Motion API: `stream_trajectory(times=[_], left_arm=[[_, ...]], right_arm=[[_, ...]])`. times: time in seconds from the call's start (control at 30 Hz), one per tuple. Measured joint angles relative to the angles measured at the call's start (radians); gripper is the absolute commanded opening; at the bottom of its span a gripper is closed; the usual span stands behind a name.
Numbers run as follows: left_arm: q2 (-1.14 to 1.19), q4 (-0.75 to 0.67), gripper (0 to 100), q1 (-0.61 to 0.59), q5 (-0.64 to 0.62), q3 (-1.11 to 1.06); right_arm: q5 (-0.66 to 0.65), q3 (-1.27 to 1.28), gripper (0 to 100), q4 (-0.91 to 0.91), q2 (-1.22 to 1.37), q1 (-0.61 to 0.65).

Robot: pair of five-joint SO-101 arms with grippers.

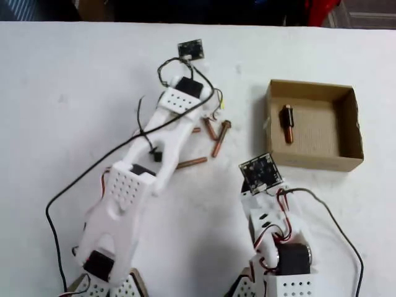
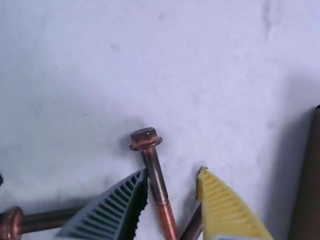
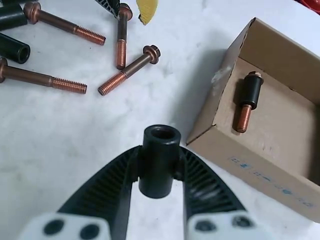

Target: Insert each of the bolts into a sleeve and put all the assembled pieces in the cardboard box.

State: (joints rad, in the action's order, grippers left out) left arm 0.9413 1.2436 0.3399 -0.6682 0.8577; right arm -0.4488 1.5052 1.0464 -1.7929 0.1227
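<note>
Bolts point(image 3: 128, 70) are coppery metal, sleeve point(image 3: 159, 160) matt black, box point(image 3: 250, 161) cardboard.

Bolts point(image 1: 218, 143) lie left of the box point(image 1: 317, 162) (one piece point(image 1: 288, 122) inside).

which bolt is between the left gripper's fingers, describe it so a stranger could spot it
Look at the white table beside the cardboard box, where loose copper bolts lie scattered. The bolt in question lies with its shaft between the left gripper's grey and yellow fingers. It alone points its flanged head out past the two fingertips.
</note>
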Motion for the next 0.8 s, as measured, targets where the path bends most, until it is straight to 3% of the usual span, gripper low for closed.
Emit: stream_trajectory(times=[0.2, 0.6, 0.73, 0.8], left_arm=[[0.002, 0.000, 14, 0.000, -0.002, 0.000], [0.083, -0.029, 14, -0.014, -0.031, 0.008], [0.083, -0.049, 3, -0.021, -0.034, 0.008], [0.083, -0.055, 3, -0.028, -0.034, 0.008]], right_arm=[[0.000, 0.000, 1.7, 0.000, 0.000, 0.000], [0.000, 0.000, 1.7, 0.000, 0.000, 0.000], [0.000, 0.000, 1.7, 0.000, 0.000, 0.000], [0.000, 0.000, 1.7, 0.000, 0.000, 0.000]])
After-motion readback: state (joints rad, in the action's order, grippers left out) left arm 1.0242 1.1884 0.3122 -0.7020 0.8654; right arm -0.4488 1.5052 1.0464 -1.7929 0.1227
